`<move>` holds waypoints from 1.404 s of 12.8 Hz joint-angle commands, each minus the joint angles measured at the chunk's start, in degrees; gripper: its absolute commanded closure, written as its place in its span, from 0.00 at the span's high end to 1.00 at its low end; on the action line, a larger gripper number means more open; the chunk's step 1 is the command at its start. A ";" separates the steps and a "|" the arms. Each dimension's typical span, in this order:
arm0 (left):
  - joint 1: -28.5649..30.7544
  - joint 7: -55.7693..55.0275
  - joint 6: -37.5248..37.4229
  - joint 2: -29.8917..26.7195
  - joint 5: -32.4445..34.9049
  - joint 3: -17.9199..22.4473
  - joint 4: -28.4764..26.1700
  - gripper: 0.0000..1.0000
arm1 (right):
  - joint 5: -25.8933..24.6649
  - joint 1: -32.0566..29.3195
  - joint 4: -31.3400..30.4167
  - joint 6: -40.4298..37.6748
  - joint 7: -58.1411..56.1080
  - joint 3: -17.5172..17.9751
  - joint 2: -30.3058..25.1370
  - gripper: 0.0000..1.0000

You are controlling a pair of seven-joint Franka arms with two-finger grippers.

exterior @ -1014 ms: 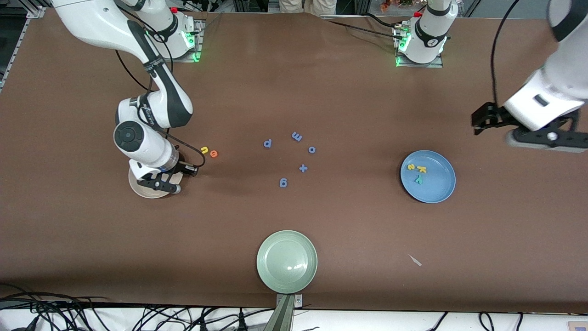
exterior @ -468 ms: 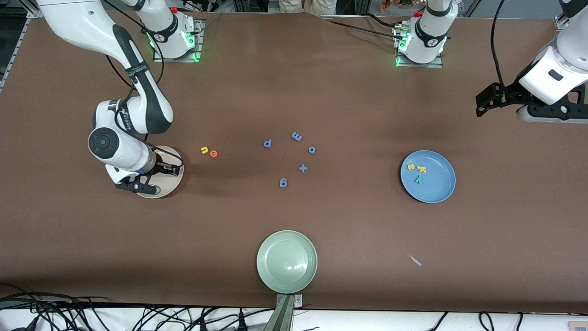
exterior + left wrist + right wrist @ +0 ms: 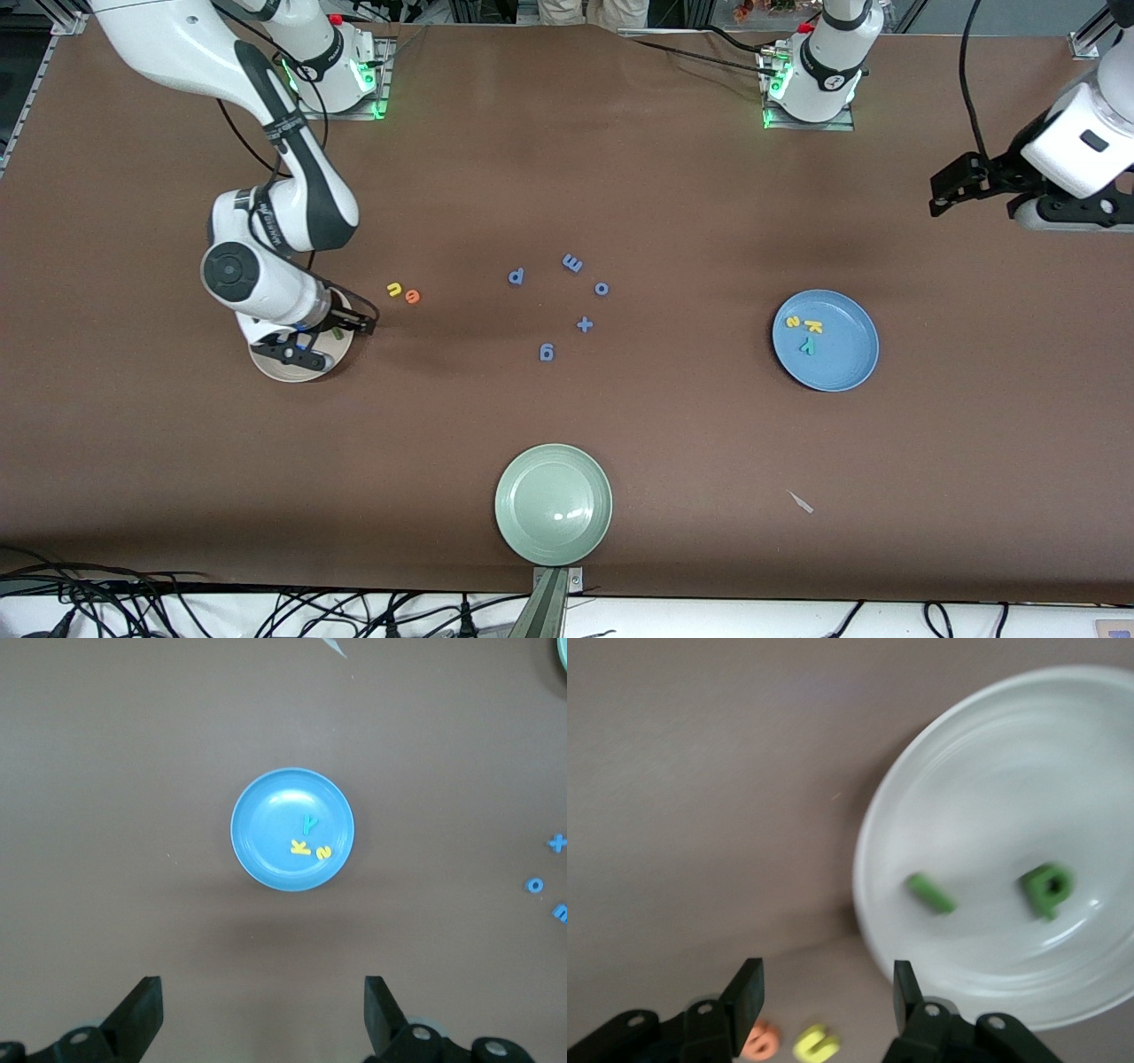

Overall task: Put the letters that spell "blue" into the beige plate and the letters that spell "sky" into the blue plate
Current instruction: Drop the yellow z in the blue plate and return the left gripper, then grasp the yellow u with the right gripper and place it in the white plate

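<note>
While the green plate (image 3: 553, 503) sits unused at the table's 6 o'clock edge, s, k and y (image 3: 804, 335) already lie in the blue plate (image 3: 842, 363) at 3 o'clock. The right gripper (image 3: 312, 347) hangs over the beige plate (image 3: 285, 370) at 9 o'clock, jaws apart and empty, b (image 3: 1046, 889) and l (image 3: 931, 893) inside, u (image 3: 394, 288) and e (image 3: 412, 297) waiting beside it on the brown table (image 3: 673, 461). The left gripper (image 3: 950, 188) idles wide open past 2 o'clock, probably done.

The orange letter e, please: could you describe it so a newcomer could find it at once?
Start at the beige plate toward the right arm's end of the table. Just beside it, toward the table's middle, two tiny letters lie together; the orange e sits beside the yellow u, the only orange piece.
</note>
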 commanded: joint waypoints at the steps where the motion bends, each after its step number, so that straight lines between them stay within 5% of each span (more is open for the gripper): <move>1: 0.09 0.46 -2.46 2.74 0.99 -0.27 4.92 1.00 | 0.84 -0.12 -2.29 2.28 7.17 1.88 0.21 0.67; 7: -0.52 0.46 -2.63 2.65 0.99 -0.35 5.01 1.00 | 0.84 -0.03 -10.38 8.61 12.90 3.73 0.04 0.67; 18: -0.96 0.11 -2.28 2.74 0.99 -1.32 5.10 1.00 | 0.84 -0.03 -13.55 8.27 14.14 5.14 -2.33 0.61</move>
